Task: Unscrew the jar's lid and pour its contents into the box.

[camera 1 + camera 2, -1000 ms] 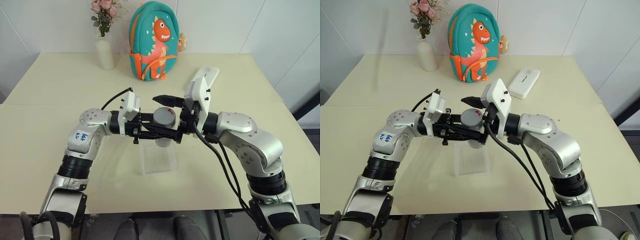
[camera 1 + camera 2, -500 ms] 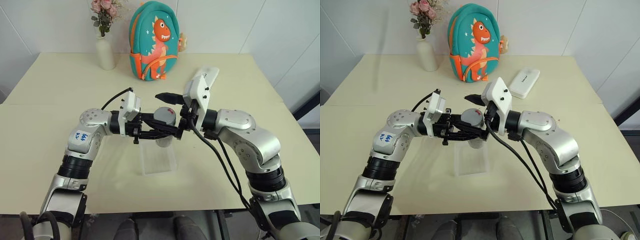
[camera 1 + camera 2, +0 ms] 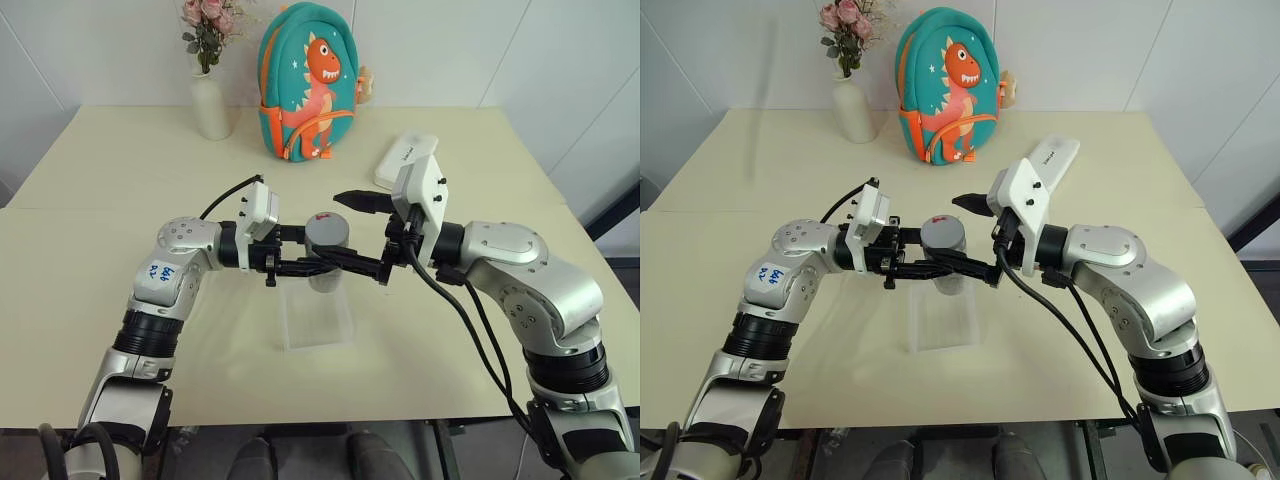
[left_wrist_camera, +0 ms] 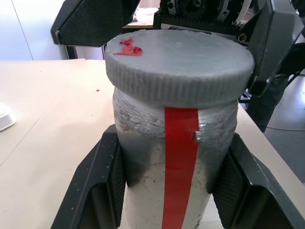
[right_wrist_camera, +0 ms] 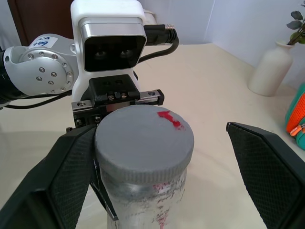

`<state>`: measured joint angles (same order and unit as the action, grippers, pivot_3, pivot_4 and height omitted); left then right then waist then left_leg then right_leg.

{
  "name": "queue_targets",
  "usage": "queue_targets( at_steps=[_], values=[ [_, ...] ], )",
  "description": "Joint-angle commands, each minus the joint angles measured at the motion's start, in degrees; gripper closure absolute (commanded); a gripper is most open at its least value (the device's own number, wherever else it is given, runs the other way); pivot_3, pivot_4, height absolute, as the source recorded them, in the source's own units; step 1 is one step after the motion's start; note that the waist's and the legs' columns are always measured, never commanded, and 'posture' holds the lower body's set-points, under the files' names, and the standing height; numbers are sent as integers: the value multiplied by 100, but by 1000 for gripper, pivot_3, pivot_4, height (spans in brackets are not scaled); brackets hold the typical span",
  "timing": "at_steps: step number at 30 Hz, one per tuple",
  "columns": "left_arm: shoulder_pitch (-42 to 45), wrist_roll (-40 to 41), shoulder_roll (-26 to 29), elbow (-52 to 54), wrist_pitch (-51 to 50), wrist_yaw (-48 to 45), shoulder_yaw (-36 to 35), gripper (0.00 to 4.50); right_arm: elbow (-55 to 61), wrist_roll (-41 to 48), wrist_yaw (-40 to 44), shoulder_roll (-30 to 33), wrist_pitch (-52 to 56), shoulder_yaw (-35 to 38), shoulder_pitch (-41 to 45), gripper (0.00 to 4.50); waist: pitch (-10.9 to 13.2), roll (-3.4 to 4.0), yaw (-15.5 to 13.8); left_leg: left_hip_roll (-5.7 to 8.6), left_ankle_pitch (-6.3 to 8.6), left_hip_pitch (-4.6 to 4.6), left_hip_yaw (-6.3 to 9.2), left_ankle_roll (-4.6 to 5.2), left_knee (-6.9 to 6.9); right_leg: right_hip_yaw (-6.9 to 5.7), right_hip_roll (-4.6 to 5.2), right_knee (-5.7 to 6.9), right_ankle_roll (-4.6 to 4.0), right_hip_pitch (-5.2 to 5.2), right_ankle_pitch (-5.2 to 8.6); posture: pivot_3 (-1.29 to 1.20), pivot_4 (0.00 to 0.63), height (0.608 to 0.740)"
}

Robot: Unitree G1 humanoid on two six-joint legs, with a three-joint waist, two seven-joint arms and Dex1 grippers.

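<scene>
White walls are backing a pale tabletop (image 3: 120, 200), with a vase (image 3: 210, 103) and dinosaur backpack (image 3: 308, 85) sitting along its far edge. Above the middle, the left end effector (image 3: 318, 263) is clamping the jar (image 4: 174, 164) upright over the box (image 3: 316, 316), with the lid (image 5: 144, 143) on. The right end effector (image 3: 362, 233) is standing wide apart, flanking the lid without touching. Unscrewing appears to be in hand; next it probably needs to be closing on the lid's rim and twisting.
</scene>
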<state>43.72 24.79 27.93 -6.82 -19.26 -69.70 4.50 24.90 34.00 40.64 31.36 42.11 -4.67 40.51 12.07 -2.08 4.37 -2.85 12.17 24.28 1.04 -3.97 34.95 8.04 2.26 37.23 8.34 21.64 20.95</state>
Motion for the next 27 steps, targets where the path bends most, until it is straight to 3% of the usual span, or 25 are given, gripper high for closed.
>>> queue_targets(
  at_steps=[1, 15, 27],
  values=[
    [11, 61, 46, 135, 86, -103, -56, 2508, 208, 46, -142, 192, 59, 440, -56, 36, 0, 0, -2, 0, 0, 0, 0, 0, 0, 0, 0, 0, 0, 0, 0, 0, 150, 740],
    [27, 25, 47, 75, 108, -126, -54, 2508, 826, 817, -53, 522, 535, 861, -336, 36, 0, 0, -27, 0, 0, 0, -1, 0, -2, 0, 0, -3, 0, -1, 0, 0, 150, 740],
    [89, 3, -19, 9, 165, -150, -14, 2508, 525, 743, -519, -234, 330, 419, 163, 36, 0, 0, -24, 0, 0, 0, 0, 0, -2, 1, 0, -3, 0, -1, 0, 0, 150, 740]
  ],
)
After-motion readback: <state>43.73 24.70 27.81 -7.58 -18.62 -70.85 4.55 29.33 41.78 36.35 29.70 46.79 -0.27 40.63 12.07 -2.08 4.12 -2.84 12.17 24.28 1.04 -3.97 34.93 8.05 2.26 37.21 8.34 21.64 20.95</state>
